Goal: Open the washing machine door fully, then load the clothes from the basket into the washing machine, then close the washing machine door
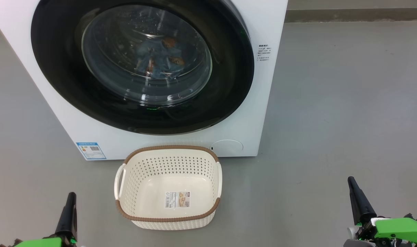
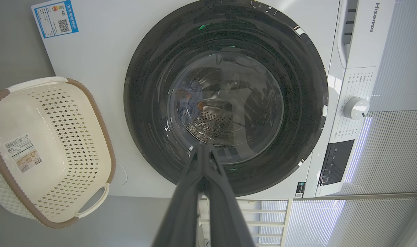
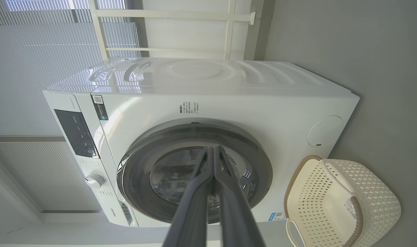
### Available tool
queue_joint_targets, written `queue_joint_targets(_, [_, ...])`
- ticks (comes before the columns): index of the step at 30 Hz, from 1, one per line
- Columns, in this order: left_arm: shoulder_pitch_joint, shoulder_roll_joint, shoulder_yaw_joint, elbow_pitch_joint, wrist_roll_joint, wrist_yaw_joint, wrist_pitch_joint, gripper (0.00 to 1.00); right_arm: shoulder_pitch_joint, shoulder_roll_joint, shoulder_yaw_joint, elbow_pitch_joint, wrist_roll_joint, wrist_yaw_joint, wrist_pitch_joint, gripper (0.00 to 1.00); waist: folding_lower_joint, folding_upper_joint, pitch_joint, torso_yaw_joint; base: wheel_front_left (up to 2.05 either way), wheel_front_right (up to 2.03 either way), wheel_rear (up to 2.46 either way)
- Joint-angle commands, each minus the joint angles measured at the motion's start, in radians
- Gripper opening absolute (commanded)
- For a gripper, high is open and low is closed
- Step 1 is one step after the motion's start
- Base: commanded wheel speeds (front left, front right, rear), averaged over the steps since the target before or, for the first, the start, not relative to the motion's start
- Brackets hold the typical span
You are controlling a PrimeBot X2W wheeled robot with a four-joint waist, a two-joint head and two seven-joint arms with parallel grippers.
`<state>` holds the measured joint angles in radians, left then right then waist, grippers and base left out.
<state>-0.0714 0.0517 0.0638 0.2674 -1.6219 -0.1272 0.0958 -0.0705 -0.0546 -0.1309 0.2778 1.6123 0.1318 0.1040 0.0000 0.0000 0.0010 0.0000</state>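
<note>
Both arms sit low at the bottom corners, long dark fingers pointing up. The left gripper point(image 1: 70, 202) is pinched tight, fingers pressed together, and the right gripper point(image 1: 354, 192) is the same. Ahead, between them, the cream-white perforated plastic basket point(image 1: 170, 148) stands on the grey floor point(image 1: 332, 137), just before the big white front-loading washing machine point(image 1: 263, 120). Its round, glossy black-rimmed door point(image 1: 229, 85) is closed, with the light blue bear-print clothes point(image 1: 160, 58) behind the glass, well apart from both grippers.

The washing machine door point(image 1: 143, 113) sits shut flat against the washing machine point(image 1: 108, 144), its glass bowl barring the way inside. The basket point(image 1: 167, 164) stands on the floor point(image 1: 332, 103) just before the machine's foot, below the door. Open floor runs along both sides of the basket, whose mouth faces up, unblocked.
</note>
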Motion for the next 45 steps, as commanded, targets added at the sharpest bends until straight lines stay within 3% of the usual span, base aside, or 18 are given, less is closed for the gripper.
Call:
queue_joint_targets(1, [-0.041, 0.011, 0.034, -0.018, 0.0, -0.003, 0.005, 0.0, -0.042, -0.001, 0.023, -0.029, 0.001, -0.001, 0.005, 0.0, 0.0, 0.0, 0.0, 0.0, 0.0, 0.0, 0.0])
queue_joint_targets(45, [-0.041, 0.007, 0.039, -0.018, 0.004, -0.003, 0.009, 0.0, -0.043, 0.001, 0.02, -0.029, -0.001, -0.001, 0.006, 0.0, 0.0, 0.0, 0.0, 0.0, 0.0, 0.0, 0.0])
